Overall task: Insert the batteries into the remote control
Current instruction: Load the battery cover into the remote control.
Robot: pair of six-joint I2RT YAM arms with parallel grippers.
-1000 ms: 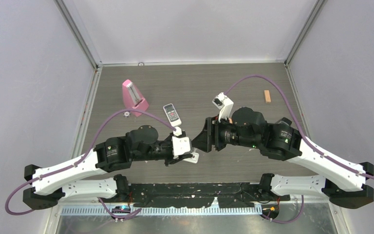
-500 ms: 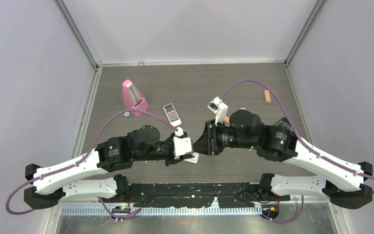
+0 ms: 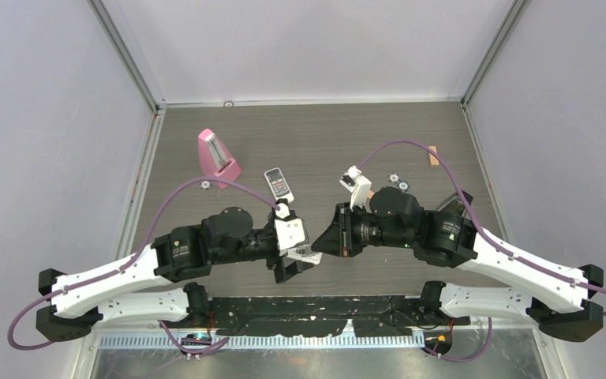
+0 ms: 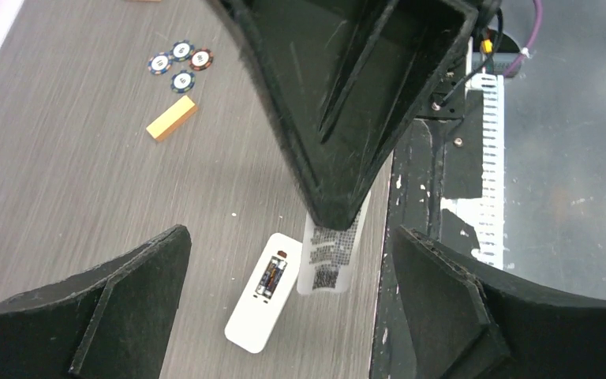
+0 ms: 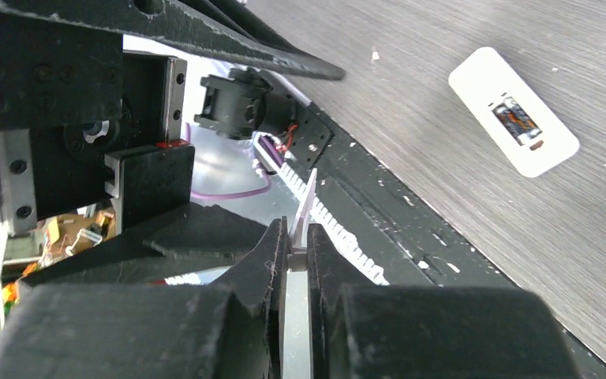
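A grey wood-grain surface [image 3: 316, 134] fills the middle of the top view. It is enclosed on 3 sides by plain pale lilac-grey walls: a back wall [image 3: 308, 47], a left wall [image 3: 39, 142] and a right wall [image 3: 560, 118]. 2 slanted silvery metal posts, a left one [image 3: 126, 55] and a right one [image 3: 488, 51], mark the back corners. A thin metal rail [image 3: 308, 102] runs along the foot of the back wall. At the near edge lies a scuffed black plate [image 3: 316, 304], then a white toothed strip [image 3: 284, 339], then a sheet of brushed grey metal [image 3: 323, 363]. The light is even and soft, and shadows are faint.
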